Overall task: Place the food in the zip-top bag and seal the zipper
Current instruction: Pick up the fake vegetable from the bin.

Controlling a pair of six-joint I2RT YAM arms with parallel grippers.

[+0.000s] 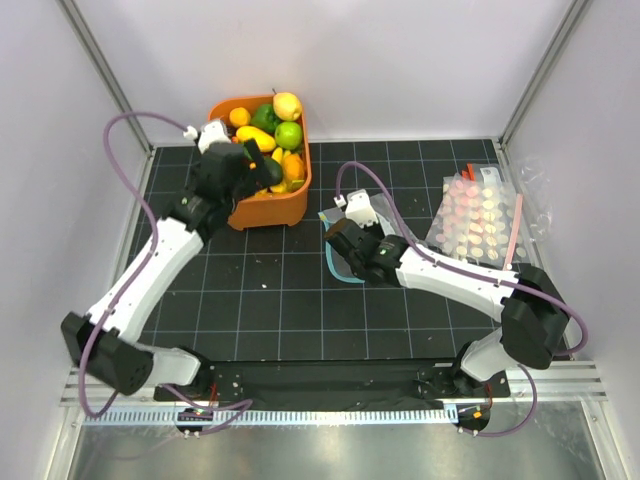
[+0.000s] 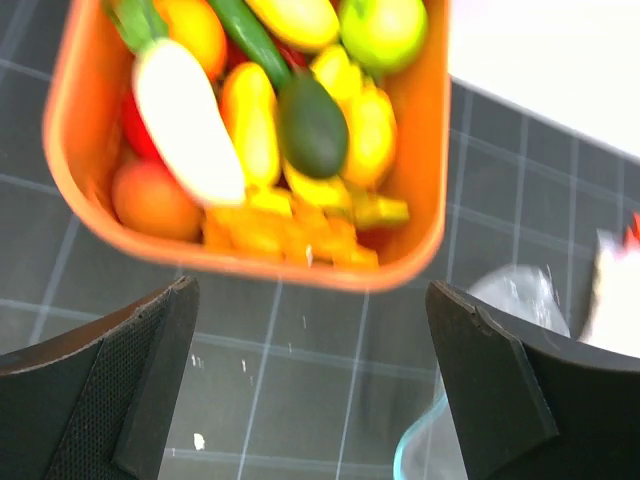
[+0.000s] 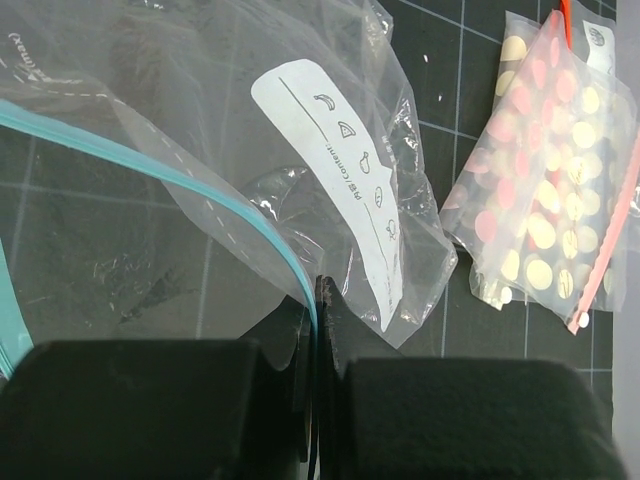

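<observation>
The food fills an orange basket (image 1: 290, 203) at the back left: a lemon (image 1: 287, 104), a green apple (image 1: 289, 134) and more. My left gripper (image 1: 250, 168) hangs over the basket's left side. The left wrist view shows its fingers (image 2: 110, 390) wide open and empty above the mat, with a white radish (image 2: 185, 120) and a green apple (image 2: 385, 30) in the basket (image 2: 420, 255) beyond. The clear zip-top bag (image 3: 200, 150) lies mid-table. My right gripper (image 3: 318, 300) is shut on its teal zipper (image 3: 250, 215), whose curve also appears by the right gripper (image 1: 338, 240).
Crinkled pink-dotted packs (image 1: 480, 220) lie at the back right, close to the bag's far corner (image 3: 545, 170). A white printed label (image 3: 345, 170) marks the bag. White walls and a metal frame enclose the black grid mat (image 1: 260, 300).
</observation>
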